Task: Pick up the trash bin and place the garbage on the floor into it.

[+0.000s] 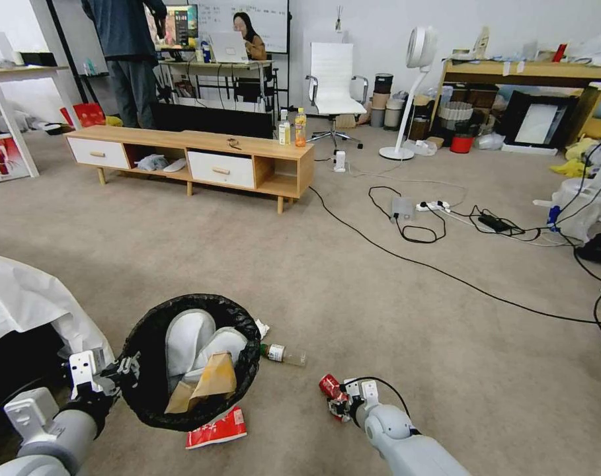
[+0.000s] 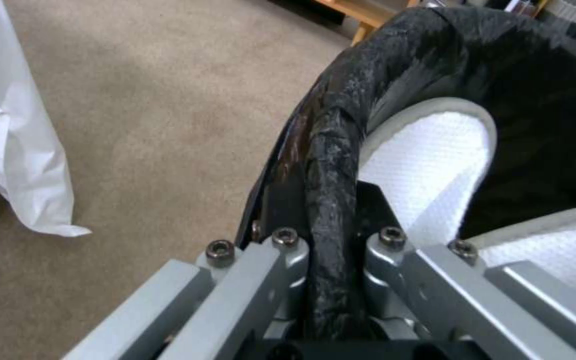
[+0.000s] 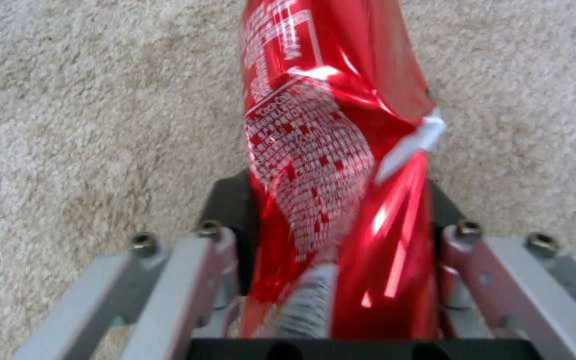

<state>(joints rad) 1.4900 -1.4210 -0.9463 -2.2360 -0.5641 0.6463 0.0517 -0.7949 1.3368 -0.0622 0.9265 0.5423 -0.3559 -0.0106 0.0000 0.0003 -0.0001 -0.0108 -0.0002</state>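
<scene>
Left gripper clamping bin rim [image 2: 328,165]

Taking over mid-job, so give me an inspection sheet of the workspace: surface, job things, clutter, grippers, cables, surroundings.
Surface: carpet floor.
Job's things: trash bin holds brown paper bag and white items; red-white wrapper and small bottle lie on the floor.
Clutter: white sheet beside the bin.
Grippers: left gripper clamps the bin rim; right gripper grips the red can.
Cables: black cables cross the floor ahead.
Surroundings: low wooden cabinet, fan.

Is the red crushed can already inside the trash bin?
No. The right gripper holds the red crushed can outside the trash bin.
</scene>
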